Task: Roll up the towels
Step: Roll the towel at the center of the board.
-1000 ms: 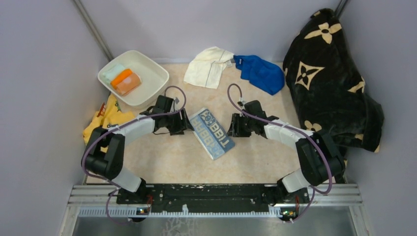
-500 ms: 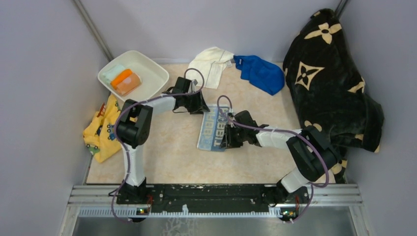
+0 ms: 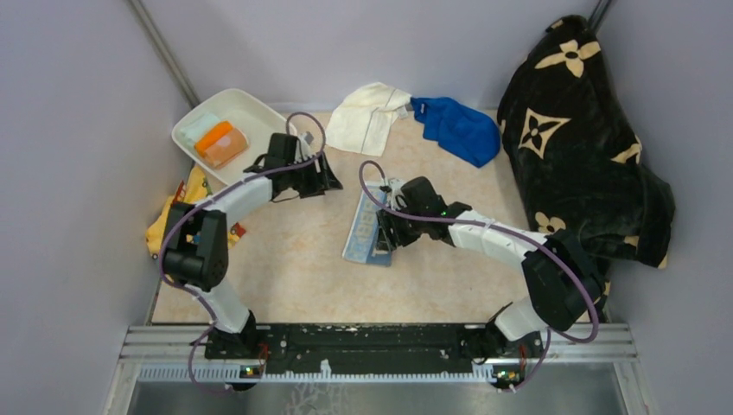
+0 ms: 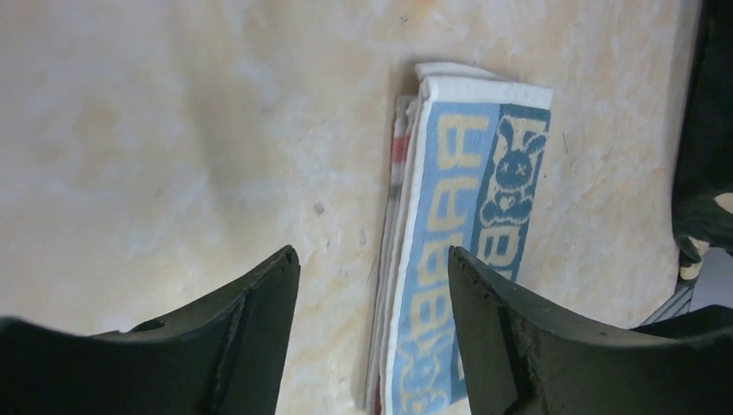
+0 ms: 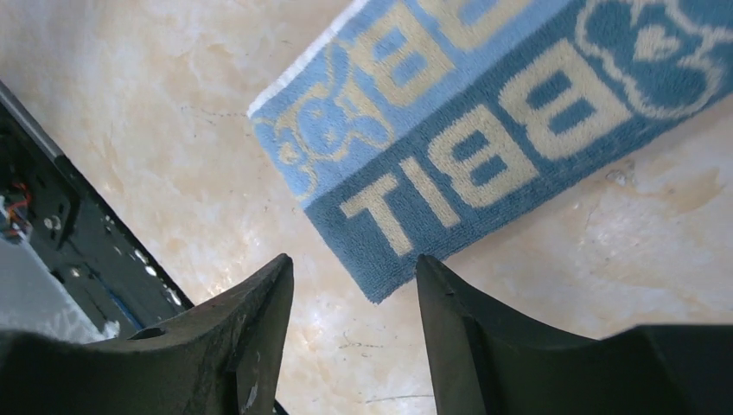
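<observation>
**Folded towel on a marbled surface, both pincers parted and holding nothing**

A beige, marbled surface (image 3: 294,277) is seen, closed in by plain pale lilac-grey walls (image 3: 78,173) at the left, far and right sides. Its near edge is bounded by a black and silver rail (image 3: 372,337), on which both arm bases are mounted.

The printed towel (image 3: 363,233) is laid flat near the middle of the surface, folded into a narrow strip with blue and cream lettering and a rabbit figure uppermost. The cream-white towel (image 3: 367,117) and the royal blue towel (image 3: 458,130) are found crumpled at the far edge, touching each other. The far right corner is filled by a heaped black blanket (image 3: 579,147) with cream flower motifs. A white tub (image 3: 268,138) is set at the far left, with an orange item and a mint item inside, and a yellow cloth (image 3: 177,225) is bunched against the left wall.

The left pincer (image 4: 372,255) is held over bare surface between tub and printed towel, its jaws parted and nothing gripped. The right pincer (image 5: 354,259) is poised at the printed towel's right side, jaws likewise parted; one corner of the towel is seen through the gap, ungripped.
</observation>
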Tool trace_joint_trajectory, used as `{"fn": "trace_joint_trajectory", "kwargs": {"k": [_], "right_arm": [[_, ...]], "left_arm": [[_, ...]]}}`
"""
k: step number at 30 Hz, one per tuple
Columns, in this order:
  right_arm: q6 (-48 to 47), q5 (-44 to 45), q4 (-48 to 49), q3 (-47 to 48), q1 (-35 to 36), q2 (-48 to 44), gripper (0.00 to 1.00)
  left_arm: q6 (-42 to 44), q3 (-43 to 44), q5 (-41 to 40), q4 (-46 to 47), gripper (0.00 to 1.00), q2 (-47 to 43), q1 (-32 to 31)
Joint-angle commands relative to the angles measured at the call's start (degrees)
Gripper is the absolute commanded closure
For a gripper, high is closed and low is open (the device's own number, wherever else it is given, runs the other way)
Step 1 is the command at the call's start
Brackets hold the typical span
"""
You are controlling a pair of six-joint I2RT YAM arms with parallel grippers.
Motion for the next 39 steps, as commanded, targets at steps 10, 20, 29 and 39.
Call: {"fn": "trace_joint_trajectory", "kwargs": {"k": [10, 20, 29, 39], "right_arm": [[-22.40, 13.18, -9.00, 4.79, 12.54, 1.98, 0.50], [-23.22, 25.01, -5.32, 3.82, 20.50, 12.42, 0.54], [-14.47, 20.42, -5.83, 14.42, 22.04, 18.74, 0.60], [-13.25, 20.77, -8.28, 20.18, 22.03, 13.42, 0.54]], "left_arm": [[-2.17, -22.78, -2.68, -10.34, 0.20, -32.34, 6.77], [-9.65, -33.12, -0.64, -10.91, 0.20, -38.44, 8.57], [-12.80, -37.09, -0.34, -10.20, 0.20, -38.84, 8.66], [-15.09, -38.60, 0.67, -7.36, 0.20, -38.94, 8.57]]}}
